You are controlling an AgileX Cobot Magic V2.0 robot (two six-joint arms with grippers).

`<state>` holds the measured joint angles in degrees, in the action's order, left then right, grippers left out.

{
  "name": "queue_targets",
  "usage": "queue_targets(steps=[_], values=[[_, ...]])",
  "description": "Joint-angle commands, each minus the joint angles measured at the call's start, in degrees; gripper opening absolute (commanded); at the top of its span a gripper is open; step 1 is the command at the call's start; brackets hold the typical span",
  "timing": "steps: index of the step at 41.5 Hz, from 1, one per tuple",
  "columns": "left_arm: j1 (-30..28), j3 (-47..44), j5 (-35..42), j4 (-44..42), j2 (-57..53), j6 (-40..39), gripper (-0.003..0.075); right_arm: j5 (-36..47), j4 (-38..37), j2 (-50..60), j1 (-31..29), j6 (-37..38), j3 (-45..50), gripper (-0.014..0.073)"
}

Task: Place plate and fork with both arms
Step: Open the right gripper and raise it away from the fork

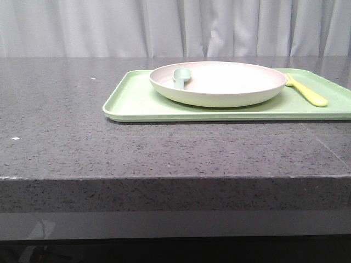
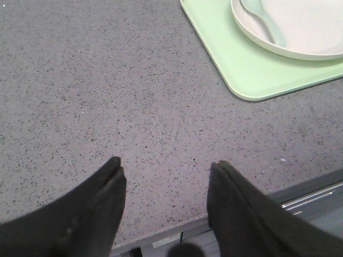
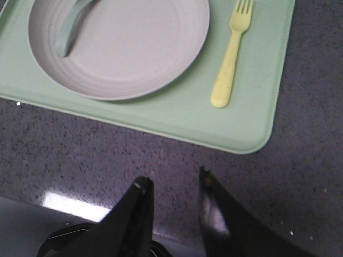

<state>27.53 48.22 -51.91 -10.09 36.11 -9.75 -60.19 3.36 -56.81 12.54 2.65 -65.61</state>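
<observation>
Looking forward over the table (image 1: 82,142), I see a big light-green tray (image 1: 131,104) lying flat on the dark speckled top. The plate (image 1: 219,83) sits on the tray, round and cream with a raised rim. A grey-green spoon (image 1: 181,76) rests in the plate on its left side. The fork (image 1: 307,91) is small and pale yellow, and it lies on the tray just beside the plate on the right. A pale curtain (image 1: 175,27) hangs behind the table. I cannot see my arms from here. From my left wrist, I see my left claw (image 2: 166,176) spread open, with both dark fingers (image 2: 102,198) apart and nothing between them. It hangs over bare table near the front edge. One rounded corner of the tray shows here, with part of the plate and the spoon on it, well apart from my fingers. From my right wrist, I see my right claw (image 3: 174,187) open too, holding nothing, and its gap is not as wide. It is over the table just outside the tray's edge. The plate lies on the tray with the spoon inside it. The fork lies flat on the tray beside the plate, not touching it, with its tines pointing away from my claw.
</observation>
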Motion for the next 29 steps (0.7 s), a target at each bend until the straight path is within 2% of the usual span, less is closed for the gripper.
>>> queue_targets(steps=[1,16,22,29], values=[[0.3,1.39,4.22,-0.19,0.16,0.08,0.0347,4.39,-2.34,7.77,-0.1,-0.95,4.91,0.025],[0.3,1.39,4.22,-0.19,0.16,0.08,0.0347,2.12,-2.35,34.05,-0.1,-0.95,20.37,0.025],[0.3,1.39,4.22,-0.19,0.16,0.08,0.0347,2.06,-2.35,41.57,-0.1,-0.95,22.68,0.025],[0.3,1.39,4.22,-0.19,0.16,0.08,0.0347,1.86,-2.35,44.72,-0.1,-0.95,22.73,0.025]])
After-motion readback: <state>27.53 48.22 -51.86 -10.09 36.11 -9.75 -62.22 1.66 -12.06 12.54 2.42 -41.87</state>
